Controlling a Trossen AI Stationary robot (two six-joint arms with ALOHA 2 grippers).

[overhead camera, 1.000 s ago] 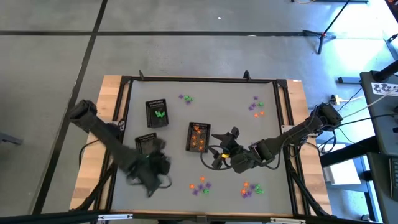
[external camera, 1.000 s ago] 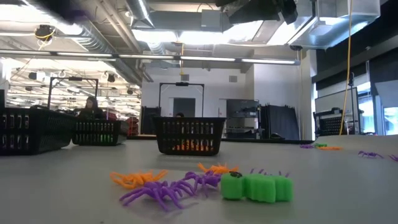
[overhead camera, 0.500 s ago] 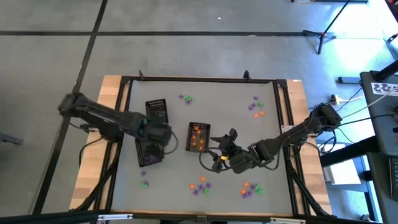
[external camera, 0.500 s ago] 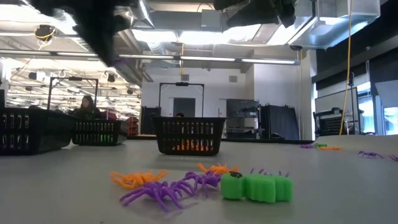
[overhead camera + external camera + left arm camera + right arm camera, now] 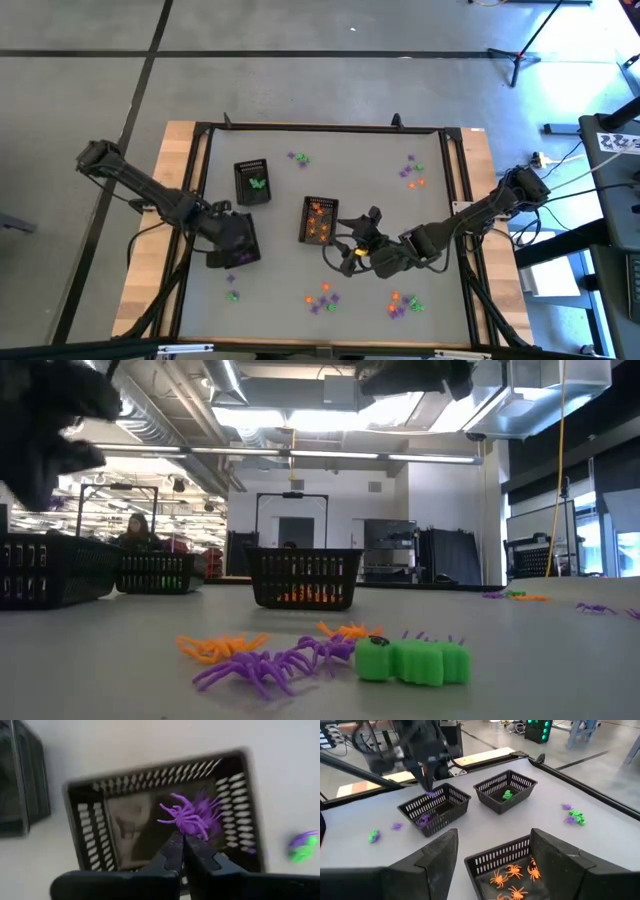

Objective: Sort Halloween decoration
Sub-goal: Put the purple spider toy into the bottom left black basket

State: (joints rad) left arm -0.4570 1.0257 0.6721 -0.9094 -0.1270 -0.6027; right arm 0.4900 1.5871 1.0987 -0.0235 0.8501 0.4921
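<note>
My left gripper (image 5: 232, 240) (image 5: 181, 841) is shut on a purple spider (image 5: 192, 816) of the Halloween decoration. It hangs over the left black tray (image 5: 235, 795) (image 5: 436, 806), where more purple pieces (image 5: 423, 820) lie. My right gripper (image 5: 350, 246) (image 5: 495, 865) stands open and empty over the near end of the middle tray (image 5: 319, 220), which holds orange spiders (image 5: 512, 872). A third tray (image 5: 252, 182) holds a green piece (image 5: 507, 795). My left gripper pinches the purple spider at its near side (image 5: 186, 831) between the free ends of its two shut fingers. The fingers point down from above. The spider is clear of the tray's floor, inside the rim's outline.
Loose trinkets lie in clusters on the grey table: at the far middle (image 5: 298, 158), the far right (image 5: 410, 172), the near middle (image 5: 322, 297), the near right (image 5: 403, 303), and a green and purple pair near left (image 5: 232, 295). A black frame (image 5: 320, 128) rims the table.
My left gripper, shut throughout, has swung from the table's near left toward the far side. It then drew back toward the left edge, rolled and sank, and now stands over the left tray. My right gripper has kept still and open.
</note>
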